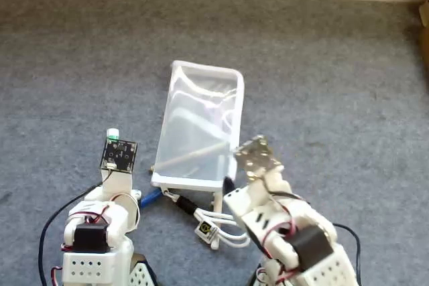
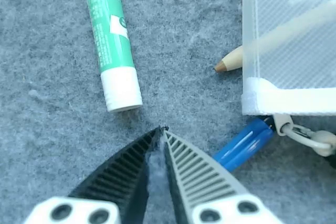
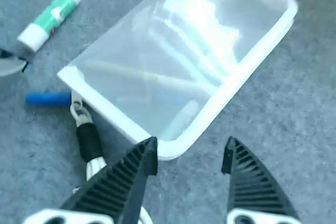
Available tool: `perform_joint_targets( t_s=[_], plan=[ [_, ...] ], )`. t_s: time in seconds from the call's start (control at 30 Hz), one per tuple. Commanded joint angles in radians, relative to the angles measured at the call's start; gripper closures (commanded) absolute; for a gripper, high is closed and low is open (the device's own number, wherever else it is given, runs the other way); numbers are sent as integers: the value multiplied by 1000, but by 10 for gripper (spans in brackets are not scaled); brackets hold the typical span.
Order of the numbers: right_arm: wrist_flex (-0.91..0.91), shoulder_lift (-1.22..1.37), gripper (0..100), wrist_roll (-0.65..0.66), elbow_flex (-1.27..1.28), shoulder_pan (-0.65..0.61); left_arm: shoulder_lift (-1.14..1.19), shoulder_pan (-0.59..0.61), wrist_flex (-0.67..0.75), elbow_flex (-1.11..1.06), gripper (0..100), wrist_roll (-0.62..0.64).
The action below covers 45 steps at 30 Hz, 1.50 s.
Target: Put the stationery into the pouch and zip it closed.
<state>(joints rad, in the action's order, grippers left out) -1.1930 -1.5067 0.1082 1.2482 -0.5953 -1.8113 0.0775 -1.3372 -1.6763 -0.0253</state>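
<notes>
The right gripper [image 3: 191, 148] hovered at the pouch [image 3: 178, 66] edge, fingers wide apart, empty, likely to steady it. The left gripper [image 2: 161, 129], fingers together, empty, sat near the glue stick [image 2: 112, 43].

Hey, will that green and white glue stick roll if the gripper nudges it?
Likely yes: the glue stick is a round cylinder lying on its side, so a sideways push should roll it, though the fuzzy carpet may slow it. Its smooth plastic looks rigid and possibly slippery, so gripping across the middle seems safest.
</notes>
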Motion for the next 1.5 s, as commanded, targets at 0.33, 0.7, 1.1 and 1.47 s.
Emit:
perform_joint_targets(
  t_s=[0.33, 0.7, 1.1, 1.47],
  plan=[
    [90, 378, 796, -115, -88, -325, -5, 5, -5, -19, 993, -6],
    [308, 618, 796, -115, -2, -328, -5, 5, -5, -19, 993, -6],
    [320, 743, 797, -109, 4, -329, -5, 5, -5, -19, 993, -6],
    [173, 766, 994, -21, -48, -321, -5, 5, -5, -19, 993, -6]
  ],
)
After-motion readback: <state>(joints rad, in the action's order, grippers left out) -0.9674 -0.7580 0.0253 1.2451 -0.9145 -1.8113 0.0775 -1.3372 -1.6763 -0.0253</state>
